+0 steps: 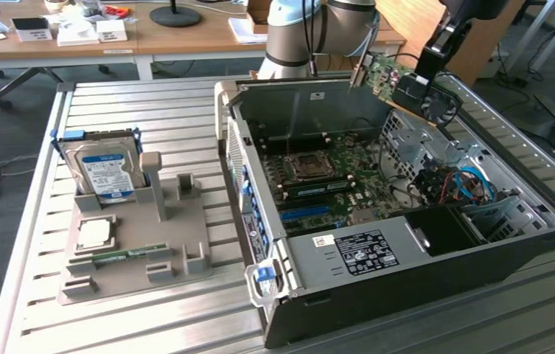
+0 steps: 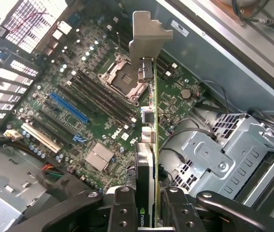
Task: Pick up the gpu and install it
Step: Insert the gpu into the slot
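gpu (image 1: 388, 74): green card, black cooler, silver bracket, in gripper (image 2: 149, 207).

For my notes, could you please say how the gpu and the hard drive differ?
The gpu hangs tilted in the gripper above the open case; the hard drive stands in its grey holder. The gpu is a thin green board; the hard drive is boxy, blue-white labelled.

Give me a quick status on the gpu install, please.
Gripper shut on gpu, held over motherboard, not seated. Cables beside drive cage.
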`<act>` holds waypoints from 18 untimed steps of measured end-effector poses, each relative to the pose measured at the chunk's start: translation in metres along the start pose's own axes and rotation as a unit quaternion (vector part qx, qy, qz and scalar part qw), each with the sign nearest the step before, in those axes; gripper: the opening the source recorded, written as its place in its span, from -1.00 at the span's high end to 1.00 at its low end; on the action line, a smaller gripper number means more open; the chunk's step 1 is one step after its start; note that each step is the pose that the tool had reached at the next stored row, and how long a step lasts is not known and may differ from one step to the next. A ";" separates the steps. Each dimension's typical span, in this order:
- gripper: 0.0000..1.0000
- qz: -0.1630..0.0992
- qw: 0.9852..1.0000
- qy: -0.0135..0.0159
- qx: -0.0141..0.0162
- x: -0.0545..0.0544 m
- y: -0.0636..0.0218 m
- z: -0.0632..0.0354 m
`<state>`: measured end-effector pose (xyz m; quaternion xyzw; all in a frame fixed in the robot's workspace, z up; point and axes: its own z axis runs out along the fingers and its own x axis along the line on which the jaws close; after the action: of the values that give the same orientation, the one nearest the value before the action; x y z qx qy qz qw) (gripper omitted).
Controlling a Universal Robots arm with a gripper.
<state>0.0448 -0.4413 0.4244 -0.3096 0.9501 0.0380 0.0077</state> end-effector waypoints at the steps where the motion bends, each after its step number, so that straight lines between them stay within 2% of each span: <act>1: 0.47 -0.003 1.000 0.000 0.000 0.000 0.0000 0.0000; 10: 0.47 -0.036 0.999 0.002 -0.001 0.000 0.0000 0.0000; 18: 0.47 -0.038 0.999 0.003 -0.001 0.000 0.0000 0.0000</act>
<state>0.0448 -0.4414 0.4244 -0.3455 0.9376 0.0383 0.0063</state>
